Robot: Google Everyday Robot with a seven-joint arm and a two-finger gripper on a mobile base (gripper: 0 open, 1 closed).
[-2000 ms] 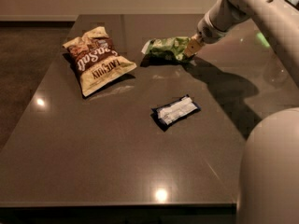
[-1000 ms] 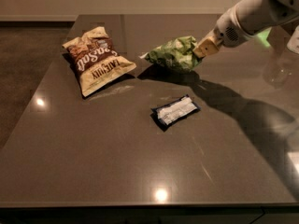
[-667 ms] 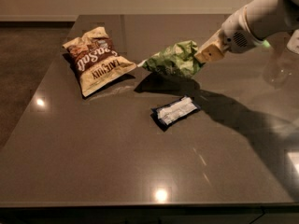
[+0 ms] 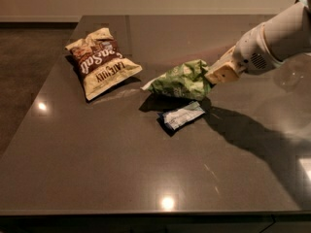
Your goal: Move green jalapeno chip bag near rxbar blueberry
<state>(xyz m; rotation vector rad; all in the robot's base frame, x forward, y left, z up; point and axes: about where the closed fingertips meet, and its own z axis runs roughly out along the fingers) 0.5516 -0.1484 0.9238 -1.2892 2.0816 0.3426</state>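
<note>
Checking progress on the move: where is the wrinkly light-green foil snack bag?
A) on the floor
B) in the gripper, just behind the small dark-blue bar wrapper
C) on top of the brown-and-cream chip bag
B: the gripper grips the green bag by its right end, just behind the blue bar wrapper.

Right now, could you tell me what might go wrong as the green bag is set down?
1. The gripper holds the green bag only by one end, so it might slip or swing.
2. The bag hangs just behind the bar; lowered carelessly, it could land on or nudge the bar.
</note>
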